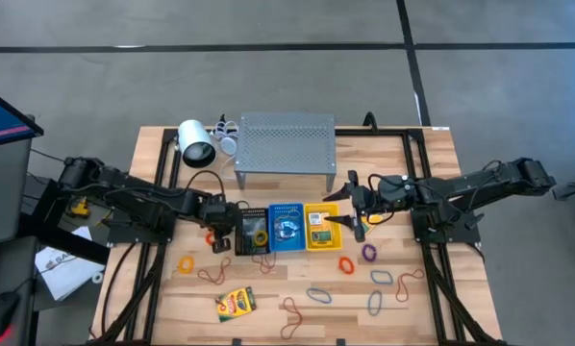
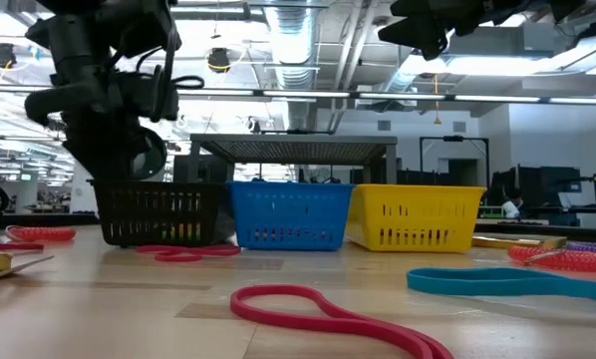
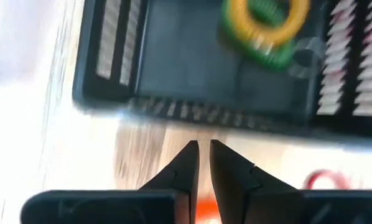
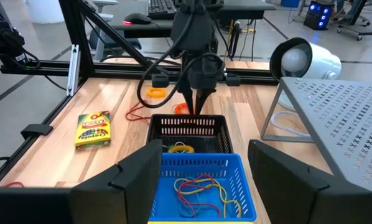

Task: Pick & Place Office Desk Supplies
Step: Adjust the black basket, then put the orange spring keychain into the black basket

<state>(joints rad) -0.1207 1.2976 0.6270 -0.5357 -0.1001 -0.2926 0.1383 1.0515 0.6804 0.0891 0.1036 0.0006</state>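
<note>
My left gripper (image 1: 220, 233) (image 3: 203, 149) points down at the table just left of the black basket (image 1: 252, 229), its fingers almost shut with a thin gap. An orange rubber band (image 1: 213, 240) (image 4: 183, 109) lies right by its fingertips. A yellow band and a green band (image 3: 264, 28) sit inside the black basket. My right gripper (image 1: 345, 209) (image 4: 204, 186) hovers partly open above the right edge of the yellow basket (image 1: 321, 227), touching nothing. A crayon box (image 1: 236, 303) lies flat near the table's near edge. Loose bands (image 1: 368, 253) are scattered on the table. My left gripper has its fingertips (image 4: 196, 107) beside the orange rubber band (image 3: 203, 211), coming from above and pointing down.
The blue basket (image 1: 287, 227) holds red and yellow bands (image 4: 201, 190). The grey perforated shelf (image 1: 286, 142) and the white cylinder (image 1: 197, 142) stand at the far edge. More bands lie near the near edge (image 1: 318, 294) and at the left (image 1: 185, 261).
</note>
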